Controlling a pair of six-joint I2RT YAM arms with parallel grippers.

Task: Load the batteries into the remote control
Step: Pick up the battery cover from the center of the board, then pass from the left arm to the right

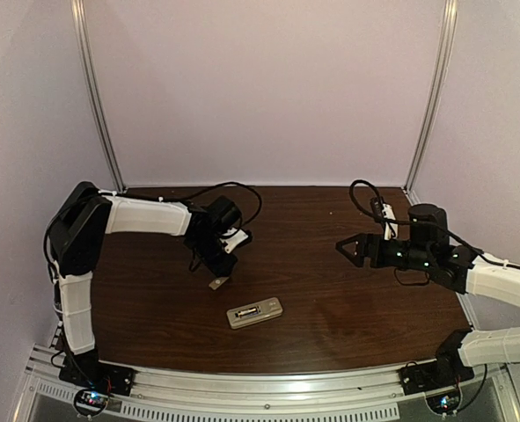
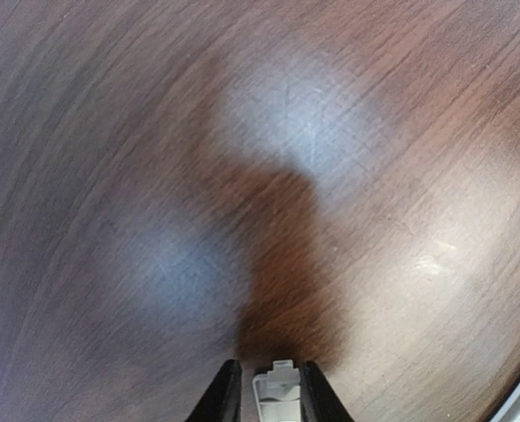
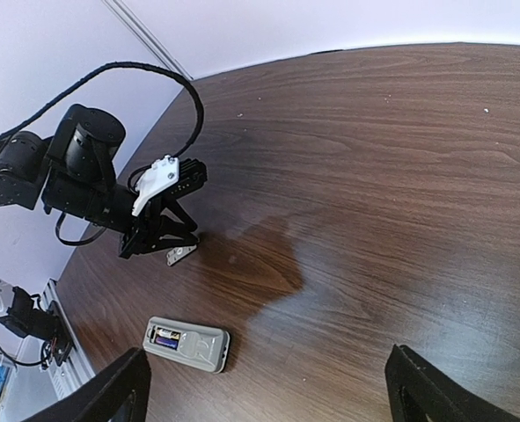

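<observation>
— How many remotes do you see, and where?
— One remote control (image 1: 254, 312), lying flat on the table (image 1: 330, 299) between my two arms, towards the near edge. Its compartment is open, and I count one battery (image 3: 165, 335) in it for certain (bluish; I can't make out a second).
— And the grippers?
— Two. My left gripper (image 1: 216, 271) pinches one small grey lid piece (image 2: 277, 394), near the remote. My right gripper (image 1: 346, 251) hangs spread wide, well apart to the right.
</observation>
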